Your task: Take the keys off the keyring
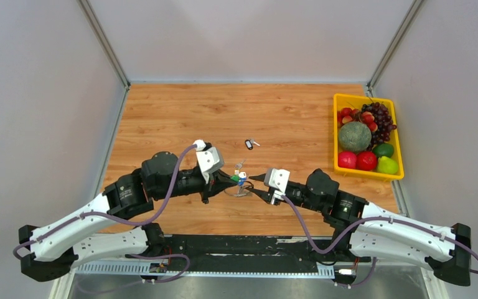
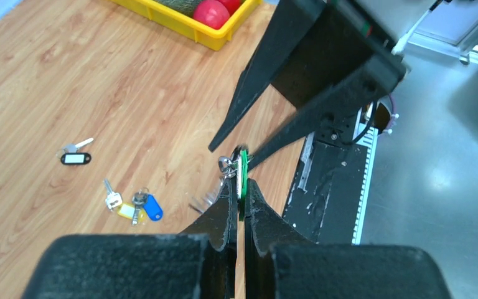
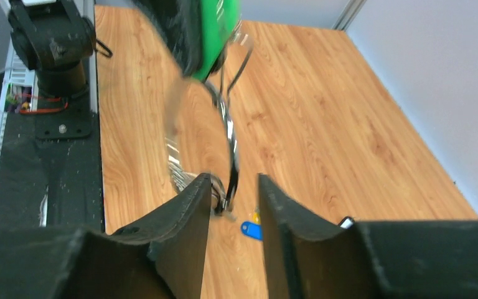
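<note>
Top external view: my left tool (image 1: 230, 178) and right tool (image 1: 255, 179) meet tip to tip at mid-tabletop (image 1: 180, 118), with the keyring (image 1: 239, 190) a faint wire loop between them. Left wrist view: the left tool's fingers are pressed together on the green-tagged key (image 2: 243, 174). Its tag stands on edge, long axis pointing straight away toward the right tool, whose fingers are spread just beyond. Two more keys (image 2: 134, 205), tagged yellow and blue, lie on the wood to one side; I cannot tell whether they are on the ring. Right wrist view: the ring's wire runs lengthwise from the green tag down into the gap between the spread fingers, close against one, unpinched. I judge the right tool, nearer that free end, should close there.
</note>
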Action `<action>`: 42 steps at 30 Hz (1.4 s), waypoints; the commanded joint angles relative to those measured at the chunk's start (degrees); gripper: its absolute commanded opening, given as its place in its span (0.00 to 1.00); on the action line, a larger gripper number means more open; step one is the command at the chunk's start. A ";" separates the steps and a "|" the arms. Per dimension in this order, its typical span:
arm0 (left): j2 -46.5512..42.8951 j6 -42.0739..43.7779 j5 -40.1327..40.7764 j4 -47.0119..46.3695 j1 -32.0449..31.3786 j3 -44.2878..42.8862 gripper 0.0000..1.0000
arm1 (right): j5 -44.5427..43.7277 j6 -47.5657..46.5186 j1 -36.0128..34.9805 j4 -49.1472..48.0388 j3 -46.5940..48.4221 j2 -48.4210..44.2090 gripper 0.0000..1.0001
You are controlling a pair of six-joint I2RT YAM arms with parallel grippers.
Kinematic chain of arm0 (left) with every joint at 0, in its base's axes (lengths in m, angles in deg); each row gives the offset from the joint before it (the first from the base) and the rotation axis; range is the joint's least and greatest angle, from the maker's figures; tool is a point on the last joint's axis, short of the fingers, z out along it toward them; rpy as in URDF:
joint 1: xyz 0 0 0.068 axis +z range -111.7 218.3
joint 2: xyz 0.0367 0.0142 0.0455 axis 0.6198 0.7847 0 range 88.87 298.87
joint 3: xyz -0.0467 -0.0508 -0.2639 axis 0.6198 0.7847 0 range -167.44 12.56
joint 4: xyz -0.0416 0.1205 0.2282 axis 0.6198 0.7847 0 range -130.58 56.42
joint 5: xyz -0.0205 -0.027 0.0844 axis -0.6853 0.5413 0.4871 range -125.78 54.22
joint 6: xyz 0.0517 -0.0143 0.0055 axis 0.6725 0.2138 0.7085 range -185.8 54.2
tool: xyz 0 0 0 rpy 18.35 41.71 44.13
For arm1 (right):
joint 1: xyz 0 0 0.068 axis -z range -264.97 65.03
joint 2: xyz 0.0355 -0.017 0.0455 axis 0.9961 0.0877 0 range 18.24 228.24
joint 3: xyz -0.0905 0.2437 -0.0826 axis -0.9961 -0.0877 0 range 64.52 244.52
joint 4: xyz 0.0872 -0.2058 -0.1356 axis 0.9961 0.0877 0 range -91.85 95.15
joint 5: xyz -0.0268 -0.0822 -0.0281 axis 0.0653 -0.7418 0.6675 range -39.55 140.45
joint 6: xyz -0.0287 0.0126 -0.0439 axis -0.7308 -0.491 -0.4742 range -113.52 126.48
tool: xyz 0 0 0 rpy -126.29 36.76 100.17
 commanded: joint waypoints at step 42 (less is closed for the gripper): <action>31.58 -34.53 -28.20 18.70 10.03 -24.39 0.00 | -9.26 13.39 0.30 -14.98 -21.32 -24.08 0.59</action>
